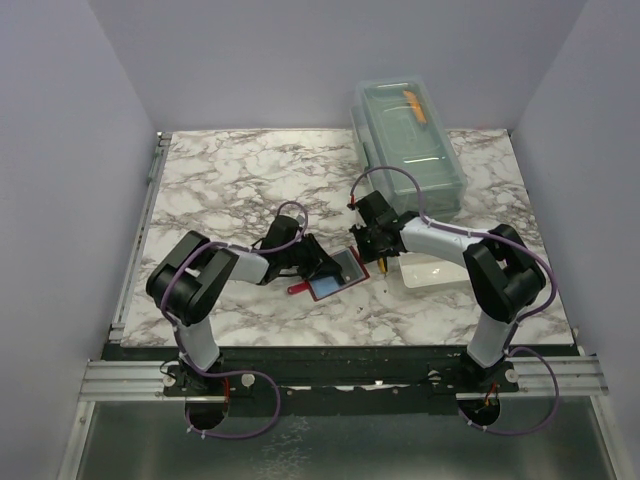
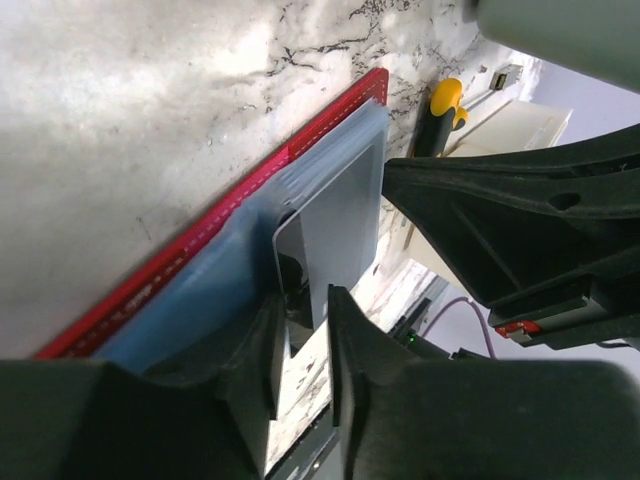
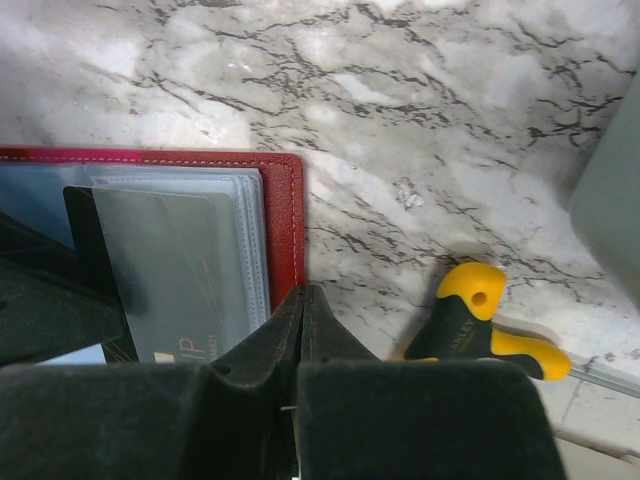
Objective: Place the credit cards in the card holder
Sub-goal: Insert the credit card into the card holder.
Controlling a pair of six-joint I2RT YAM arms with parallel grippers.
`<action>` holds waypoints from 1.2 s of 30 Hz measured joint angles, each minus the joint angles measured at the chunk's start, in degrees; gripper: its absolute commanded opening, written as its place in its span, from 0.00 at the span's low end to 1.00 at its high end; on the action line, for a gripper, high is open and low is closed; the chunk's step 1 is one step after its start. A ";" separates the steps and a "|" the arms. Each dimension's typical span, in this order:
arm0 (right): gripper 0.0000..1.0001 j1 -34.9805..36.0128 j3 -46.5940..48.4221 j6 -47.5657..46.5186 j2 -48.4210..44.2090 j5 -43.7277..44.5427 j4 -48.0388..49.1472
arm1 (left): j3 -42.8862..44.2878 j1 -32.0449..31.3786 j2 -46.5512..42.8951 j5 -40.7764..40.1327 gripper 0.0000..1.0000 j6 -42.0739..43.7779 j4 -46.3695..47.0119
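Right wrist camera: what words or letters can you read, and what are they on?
"IP": gold letters on the dark card in the card holder, behind its clear sleeve; anything before them is hidden.
Small lettering on the black part of the yellow tool handle: too small to read for sure.
Other views: nothing readable.

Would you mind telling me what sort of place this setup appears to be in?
Probably a robotics lab test cell: plain walls enclose a marble-patterned tabletop on three sides, and the left arm and right arm are mounted on aluminium rails at its near edge.
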 measured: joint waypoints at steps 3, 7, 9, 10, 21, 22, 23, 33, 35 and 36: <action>0.01 0.35 0.00 0.33 0.13 -0.85 0.33 | 0.13 -0.11 -2.71 -2.19 0.36 0.74 -4.11; 0.00 0.61 0.00 0.37 0.24 -1.66 0.42 | 0.13 -0.26 -4.98 -3.89 0.36 1.84 -8.24; 0.00 0.63 0.00 0.39 0.26 -1.97 0.44 | 0.13 -0.35 -5.42 -4.48 0.33 2.03 -9.38; 0.00 0.66 0.00 0.44 0.26 -2.19 0.44 | 0.17 -0.46 -5.70 -4.90 0.32 2.10 -10.05; 0.00 0.70 -0.28 7.78 0.07 -1.07 0.55 | 4.72 -7.98 -5.51 -15.21 0.34 -2.86 -16.37; 0.00 0.70 -0.42 8.55 -0.02 -0.83 0.63 | 4.68 -8.13 -5.70 -15.76 0.35 -3.48 -16.44; 0.00 0.70 -0.52 9.22 -0.09 -0.66 0.72 | 4.61 -8.22 -5.88 -16.06 0.36 -3.78 -16.44; 0.00 1.42 -1.03 12.20 -0.37 -1.05 0.72 | 2.51 -6.93 -10.32 -16.22 0.47 -4.00 -16.81; 0.00 1.46 -1.09 12.37 -0.39 -1.11 0.72 | 2.47 -6.82 -10.36 -15.69 0.47 -4.04 -16.59; 0.00 1.49 -1.14 12.46 -0.42 -1.22 0.74 | 2.45 -6.84 -10.36 -15.39 0.47 -4.04 -16.50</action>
